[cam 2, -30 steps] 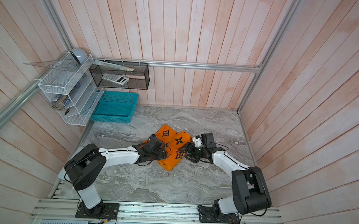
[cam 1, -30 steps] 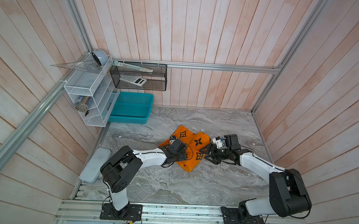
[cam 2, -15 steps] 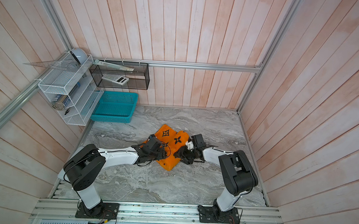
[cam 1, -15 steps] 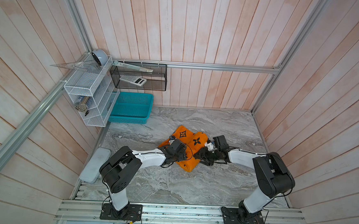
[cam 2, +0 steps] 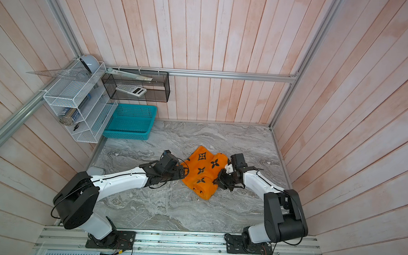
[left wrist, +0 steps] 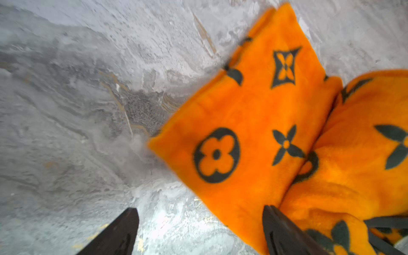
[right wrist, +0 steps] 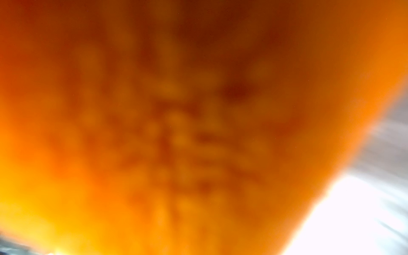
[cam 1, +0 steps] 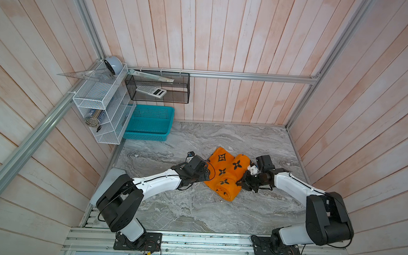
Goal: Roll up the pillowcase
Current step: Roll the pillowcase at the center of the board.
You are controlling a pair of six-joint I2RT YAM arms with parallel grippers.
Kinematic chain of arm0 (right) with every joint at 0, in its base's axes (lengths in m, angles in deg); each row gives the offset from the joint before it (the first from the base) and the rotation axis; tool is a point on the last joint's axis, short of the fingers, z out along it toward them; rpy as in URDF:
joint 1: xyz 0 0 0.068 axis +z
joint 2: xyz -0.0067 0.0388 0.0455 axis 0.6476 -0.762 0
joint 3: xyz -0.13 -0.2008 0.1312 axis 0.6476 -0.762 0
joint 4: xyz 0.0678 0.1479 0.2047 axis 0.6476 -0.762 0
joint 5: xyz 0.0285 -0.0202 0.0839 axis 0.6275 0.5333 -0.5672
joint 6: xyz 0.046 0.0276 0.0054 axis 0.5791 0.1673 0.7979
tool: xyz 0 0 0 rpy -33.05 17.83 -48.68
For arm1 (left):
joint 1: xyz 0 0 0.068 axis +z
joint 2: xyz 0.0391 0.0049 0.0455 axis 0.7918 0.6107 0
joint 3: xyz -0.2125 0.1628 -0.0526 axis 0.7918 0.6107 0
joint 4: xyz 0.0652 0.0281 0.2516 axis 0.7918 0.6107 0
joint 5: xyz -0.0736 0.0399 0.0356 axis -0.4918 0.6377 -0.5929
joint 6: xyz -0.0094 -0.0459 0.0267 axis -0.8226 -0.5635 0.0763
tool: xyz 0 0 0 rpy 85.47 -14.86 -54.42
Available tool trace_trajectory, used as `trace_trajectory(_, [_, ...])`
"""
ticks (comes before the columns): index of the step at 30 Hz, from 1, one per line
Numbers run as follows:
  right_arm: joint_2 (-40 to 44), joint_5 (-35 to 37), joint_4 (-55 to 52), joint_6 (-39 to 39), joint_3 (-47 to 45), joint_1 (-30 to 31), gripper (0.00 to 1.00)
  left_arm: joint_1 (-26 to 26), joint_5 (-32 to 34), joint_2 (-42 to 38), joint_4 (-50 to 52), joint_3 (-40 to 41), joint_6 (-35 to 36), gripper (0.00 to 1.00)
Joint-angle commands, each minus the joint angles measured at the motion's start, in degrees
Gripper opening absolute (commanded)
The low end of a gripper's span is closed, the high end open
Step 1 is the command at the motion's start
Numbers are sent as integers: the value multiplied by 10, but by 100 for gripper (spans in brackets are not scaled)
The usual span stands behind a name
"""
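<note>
Cloth sits at the middle of both top views: a bright orange plush pillowcase printed with black flowers and stars lies on the grey marbled counter, between the two arms. Its side toward the right arm is wound into a thick roll, while the side toward the left arm lies flat as a loose flap. The left hand sits low at the flap's edge. The right hand is pressed against the roll's outer side, but from up here it is too dark and small to say how far apart its fingers stand. Well apart from all this, a teal plastic basket stands at the counter's far left corner, beside a white wire shelf fixed to the wall.

The left wrist view shows the left hand spread wide, gripping nothing. One black finger stands over bare counter, the other at the edge of the pillowcase, right where flap meets roll. The flap shows a circled flower, a four-petal flower and a diamond star; the picture is slightly blurred.

The right wrist view is almost wholly filled with blurred orange plush — the pillowcase hard against the lens — with a sliver of pale counter at one side. The fingers are hidden, so I cannot tell whether the right hand is wide, narrow or clamped on the cloth.
</note>
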Motion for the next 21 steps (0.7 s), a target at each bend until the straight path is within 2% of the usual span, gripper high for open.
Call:
trace_trajectory(1, [5, 12, -124, -63, 15, -6, 16, 3, 21, -5, 26, 8, 14, 93])
trace_trajectory(3, [-18, 4, -137, -77, 43, -5, 23, 4, 21, 7, 24, 6, 12, 93])
trace_trajectory(6, [-37, 3, -140, -80, 77, -2, 45, 4, 6, 20, 10, 8, 3, 93])
trace_trajectory(9, [-33, 3, -142, -71, 112, 1, 58, 4, -3, 27, 3, 12, -4, 93])
trace_trajectory(11, [-31, 4, -142, -64, 135, 8, 76, 4, -5, 30, 4, 12, -5, 93])
trace_trajectory(12, [-34, 6, -144, -63, 148, 14, 93, 4, -6, 32, 4, 11, -4, 93])
trace_trajectory(13, [-39, 6, -144, -62, 157, 19, 98, 4, -6, 32, 5, 11, -4, 93])
trace_trajectory(21, [-110, 1, -111, -48, 209, 58, 98, 4, -6, 31, -1, 13, -2, 93])
